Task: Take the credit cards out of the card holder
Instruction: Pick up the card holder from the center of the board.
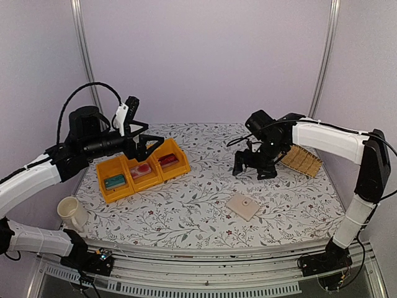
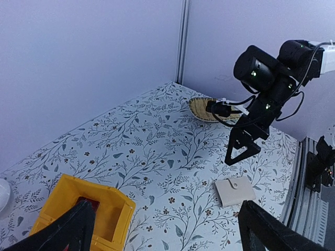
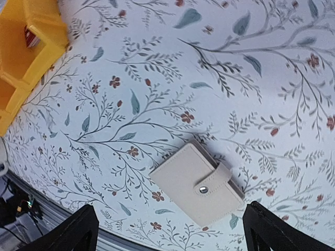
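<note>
There, my right gripper [image 3: 167,238] stood wide open and empty, the closed holder [image 3: 198,183] lying lower centre, just above the gap of its jaws. My left gripper [image 2: 167,230] gaped empty too, the holder at lower right.

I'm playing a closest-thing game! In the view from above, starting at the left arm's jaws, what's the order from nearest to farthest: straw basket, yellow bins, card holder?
1. yellow bins: right underneath, on the left side.
2. card holder: lying closed in the middle, toward the front.
3. straw basket: far over on the right side.
</note>
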You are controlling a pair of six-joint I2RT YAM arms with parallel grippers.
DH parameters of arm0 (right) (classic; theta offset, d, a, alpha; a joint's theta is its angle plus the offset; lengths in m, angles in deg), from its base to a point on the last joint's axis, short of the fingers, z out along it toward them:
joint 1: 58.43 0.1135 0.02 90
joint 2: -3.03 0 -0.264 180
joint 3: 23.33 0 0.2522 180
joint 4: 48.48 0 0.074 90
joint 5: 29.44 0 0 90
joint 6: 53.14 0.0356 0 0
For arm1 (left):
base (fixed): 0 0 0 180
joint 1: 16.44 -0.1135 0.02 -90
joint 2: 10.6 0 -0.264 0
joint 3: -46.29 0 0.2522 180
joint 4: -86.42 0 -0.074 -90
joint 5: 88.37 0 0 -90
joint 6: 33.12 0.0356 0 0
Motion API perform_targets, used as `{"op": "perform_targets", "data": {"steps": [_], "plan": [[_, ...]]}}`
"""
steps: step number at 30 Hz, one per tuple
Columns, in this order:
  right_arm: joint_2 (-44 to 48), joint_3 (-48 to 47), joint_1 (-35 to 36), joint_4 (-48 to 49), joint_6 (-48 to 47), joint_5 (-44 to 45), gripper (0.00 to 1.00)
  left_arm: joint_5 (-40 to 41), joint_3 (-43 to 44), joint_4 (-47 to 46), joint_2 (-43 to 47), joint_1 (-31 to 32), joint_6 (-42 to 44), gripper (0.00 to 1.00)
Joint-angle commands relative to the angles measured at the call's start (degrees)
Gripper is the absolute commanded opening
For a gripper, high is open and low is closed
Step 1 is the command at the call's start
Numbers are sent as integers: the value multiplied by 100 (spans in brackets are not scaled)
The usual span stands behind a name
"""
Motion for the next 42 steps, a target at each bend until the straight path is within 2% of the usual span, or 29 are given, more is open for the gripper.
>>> {"op": "perform_targets", "data": {"steps": [1,5,10,14,18,21,25,31,36,42], "plan": [[-805,-337,74,-633,-2681,-121,100,-130,157,218,-189,116,-103,98],[-1007,-354,35,-626,-3554,-270,100,-125,70,241,-194,147,-264,98],[-1258,-389,105,-397,-3808,-938,96,-107,9,151,-221,202,-297,98],[-1612,-145,202,-403,-4201,-616,90,-90,74,172,-288,253,-285,98],[-1753,-127,176,-425,-4157,-147,89,-73,78,193,-259,289,-258,98],[-1912,-239,173,-417,-4117,-191,87,-59,92,191,-261,311,-217,98],[-2040,-80,186,-355,-4078,-458,69,-62,129,192,-251,336,-185,98],[-1717,133,191,-128,-3906,-754,43,9,136,191,-200,355,-45,98],[-1569,188,191,269,-3695,-1177,5,28,169,176,-284,379,-95,98],[-1338,261,192,704,-3484,-1668,2,36,82,130,-453,504,-243,98]]}}
